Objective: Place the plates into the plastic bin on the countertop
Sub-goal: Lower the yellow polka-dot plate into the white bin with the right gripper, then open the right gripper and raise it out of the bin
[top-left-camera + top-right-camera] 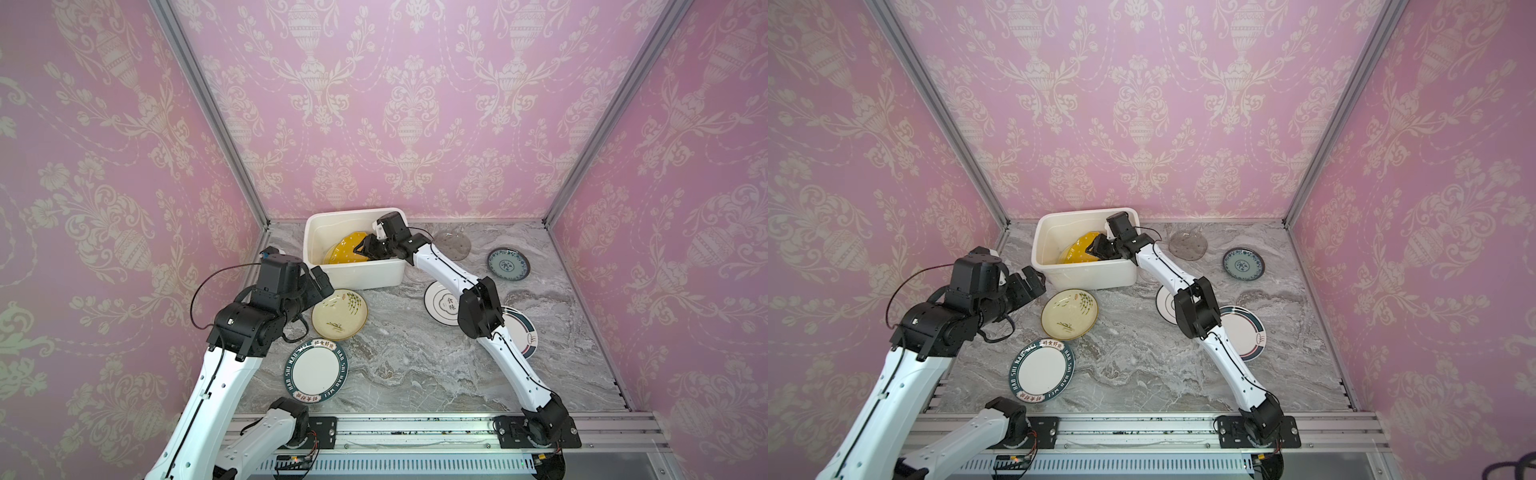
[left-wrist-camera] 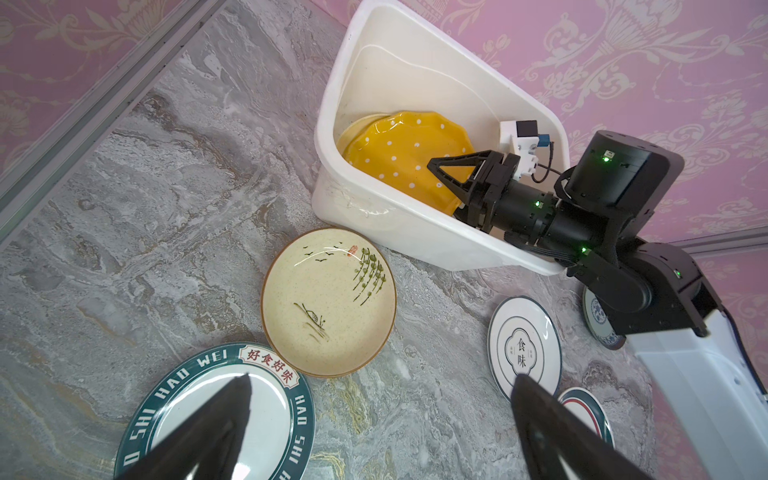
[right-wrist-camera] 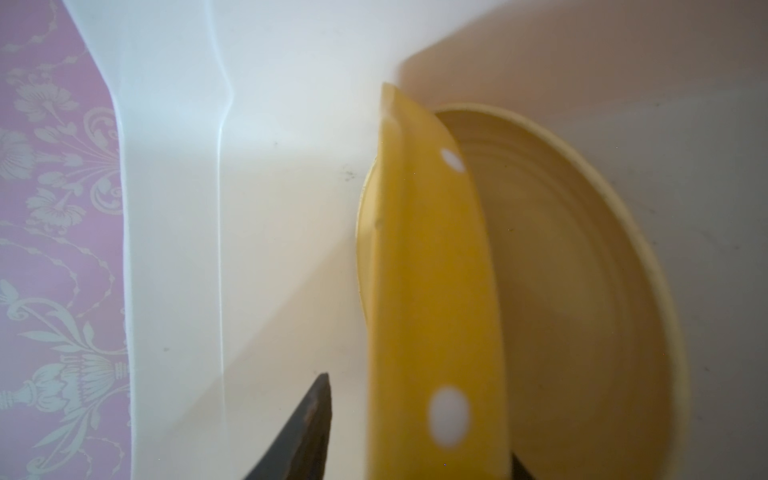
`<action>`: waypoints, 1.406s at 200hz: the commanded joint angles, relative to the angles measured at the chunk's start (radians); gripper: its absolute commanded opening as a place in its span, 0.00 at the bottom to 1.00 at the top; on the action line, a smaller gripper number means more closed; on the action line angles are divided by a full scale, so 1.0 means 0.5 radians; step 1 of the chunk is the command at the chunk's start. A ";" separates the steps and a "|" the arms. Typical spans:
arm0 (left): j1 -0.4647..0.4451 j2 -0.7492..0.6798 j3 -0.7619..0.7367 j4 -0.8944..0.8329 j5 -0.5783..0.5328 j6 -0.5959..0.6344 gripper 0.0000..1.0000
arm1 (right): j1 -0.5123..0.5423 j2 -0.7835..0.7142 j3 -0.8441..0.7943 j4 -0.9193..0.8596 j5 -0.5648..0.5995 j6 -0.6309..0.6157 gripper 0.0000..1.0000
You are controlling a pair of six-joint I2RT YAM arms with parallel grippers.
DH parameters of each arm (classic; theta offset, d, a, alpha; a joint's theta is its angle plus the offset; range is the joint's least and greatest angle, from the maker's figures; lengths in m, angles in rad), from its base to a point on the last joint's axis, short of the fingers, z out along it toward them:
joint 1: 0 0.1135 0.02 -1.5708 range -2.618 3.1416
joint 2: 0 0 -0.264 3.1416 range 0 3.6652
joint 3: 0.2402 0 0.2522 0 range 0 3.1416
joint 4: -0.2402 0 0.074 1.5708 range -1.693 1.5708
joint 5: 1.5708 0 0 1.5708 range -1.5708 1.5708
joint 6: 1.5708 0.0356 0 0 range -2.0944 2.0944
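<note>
Right hand (image 1: 360,246) part-spread astride yellow dotted plate (image 1: 344,246) inside plastic bin (image 1: 361,277); left hand (image 2: 382,376) spread wide.

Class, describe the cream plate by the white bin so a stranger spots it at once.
Find the white plastic bin at the back of the marble countertop. Just before its near wall lies a brown-rimmed cream plate. Unlike the lettered plate beside it, it bears green willow sprigs.

Both top views overlook the countertop (image 1: 415,374); both wrist views share the plastic bin (image 2: 415,235).
</note>
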 commanded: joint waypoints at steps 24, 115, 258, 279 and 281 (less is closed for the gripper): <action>0.031 -0.045 -0.048 -0.016 0.057 -0.035 0.99 | 0.037 -0.036 0.044 -0.303 0.135 -0.283 0.54; 0.055 -0.017 -0.030 -0.037 0.109 -0.038 0.99 | 0.050 -0.149 -0.002 -0.708 0.435 -0.756 0.75; 0.122 0.136 -0.013 0.020 0.172 0.000 0.99 | 0.081 -0.048 0.010 -0.496 0.165 -0.911 0.88; 0.135 0.148 0.003 0.020 0.178 0.010 0.99 | 0.080 -0.073 0.007 -0.446 0.091 -0.920 0.90; 0.136 0.148 0.004 0.019 0.178 0.012 0.99 | 0.081 -0.080 0.007 -0.443 0.086 -0.921 0.90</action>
